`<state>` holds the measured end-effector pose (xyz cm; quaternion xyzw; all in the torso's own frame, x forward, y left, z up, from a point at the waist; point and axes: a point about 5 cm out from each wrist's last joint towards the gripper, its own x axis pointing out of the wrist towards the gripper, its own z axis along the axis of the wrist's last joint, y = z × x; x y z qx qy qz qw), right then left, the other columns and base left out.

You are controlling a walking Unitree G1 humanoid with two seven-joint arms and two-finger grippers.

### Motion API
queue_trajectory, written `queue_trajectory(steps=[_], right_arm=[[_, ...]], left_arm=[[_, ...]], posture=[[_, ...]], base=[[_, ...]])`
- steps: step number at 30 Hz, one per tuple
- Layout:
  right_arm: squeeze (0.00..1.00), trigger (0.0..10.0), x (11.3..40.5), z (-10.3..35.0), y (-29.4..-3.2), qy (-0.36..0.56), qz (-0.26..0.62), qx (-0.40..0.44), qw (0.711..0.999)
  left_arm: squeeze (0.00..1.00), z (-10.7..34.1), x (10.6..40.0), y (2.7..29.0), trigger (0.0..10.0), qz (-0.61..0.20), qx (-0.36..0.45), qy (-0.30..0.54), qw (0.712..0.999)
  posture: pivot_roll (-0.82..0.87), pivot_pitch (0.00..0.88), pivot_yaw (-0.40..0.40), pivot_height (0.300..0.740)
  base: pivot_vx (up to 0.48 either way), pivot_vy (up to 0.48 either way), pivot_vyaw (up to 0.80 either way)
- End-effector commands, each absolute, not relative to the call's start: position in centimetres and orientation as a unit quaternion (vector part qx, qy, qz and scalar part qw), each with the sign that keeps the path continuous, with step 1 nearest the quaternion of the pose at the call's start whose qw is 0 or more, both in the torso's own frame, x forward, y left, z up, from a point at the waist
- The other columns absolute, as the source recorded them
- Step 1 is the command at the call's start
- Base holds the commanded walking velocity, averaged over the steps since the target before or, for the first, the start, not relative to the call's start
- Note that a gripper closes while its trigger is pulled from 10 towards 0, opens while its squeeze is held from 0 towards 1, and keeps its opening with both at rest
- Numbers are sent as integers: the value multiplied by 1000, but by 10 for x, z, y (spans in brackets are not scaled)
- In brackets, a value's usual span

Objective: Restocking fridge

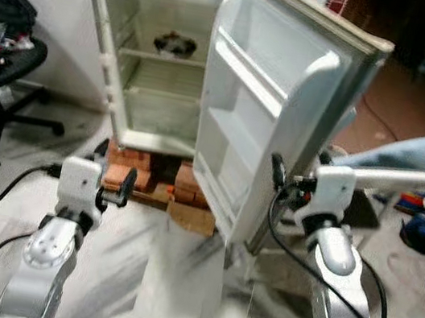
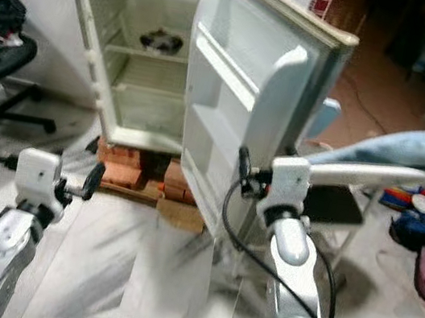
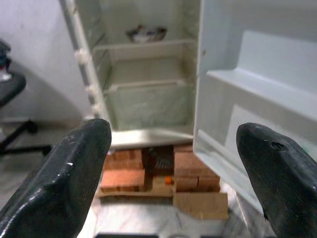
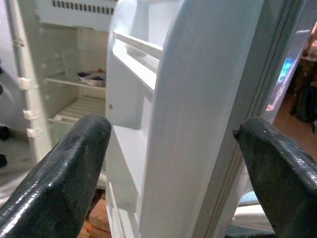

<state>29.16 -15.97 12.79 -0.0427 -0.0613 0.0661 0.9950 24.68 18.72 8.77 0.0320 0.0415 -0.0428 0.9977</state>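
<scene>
Fridge [image 1: 152, 59] is a small white one sitting on a stack of red bricks [image 1: 133, 170] on the marble floor [image 1: 175, 283], right up against the white wall, and its door [image 1: 273, 112] is swung wide toward the robot so you see the bare door shelves edge-on. Inside it looks pretty much bare, just a small bowl [image 1: 175, 42] of something on the upper shelf, can't make out what's in it, and a clear drawer below. A flat bit of cardboard [image 1: 190, 217] lies in front of the bricks. The left gripper [image 1: 128, 184] hangs low in front of the brick base, fingers spread apart and grasping nothing; from its wrist camera the two black fingers [image 3: 69, 183] frame the fridge's lower compartment. The right gripper [image 1: 278, 172] is up by the outer edge of the door, fingers also spread wide with the door edge between them in the wrist view, not clamped on it. Off to the left there's a black office chair [image 1: 3, 67] with stuff piled on it, and to the right a folding chair with a blue towel [image 1: 409, 155] draped over it.
</scene>
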Motion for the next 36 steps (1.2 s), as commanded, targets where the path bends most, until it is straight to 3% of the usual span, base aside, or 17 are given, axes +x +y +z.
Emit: queue_trajectory(steps=[1, 10, 26, 32, 36], right_arm=[[0, 10000, 288, 132, -163, -68, 49, -39, 996], [0, 10000, 287, 133, -151, -71, 38, -29, 996], [0, 10000, 290, 129, -160, -62, 25, -35, 997], [0, 10000, 314, 149, -157, -90, 75, -19, 993], [0, 10000, 337, 179, -157, -130, 80, -21, 988]], left_arm=[[0, 90, 243, 190, 10000, -45, 38, 41, 997], [0, 96, 251, 182, 10000, -61, 35, 35, 997], [0, 85, 240, 180, 10000, -77, 24, 70, 994], [0, 64, 221, 157, 10000, -182, -17, 170, 968], [0, 60, 215, 153, 10000, -201, -25, 199, 959]], posture=[[42, 10, -28, 740], [33, 10, -14, 740], [56, 10, -27, 740], [67, 12, -28, 740], [84, 11, -37, 740]], base=[[409, 0, 0], [382, 0, 0], [0, 0, 0], [0, 0, 0], [0, 0, 0]])
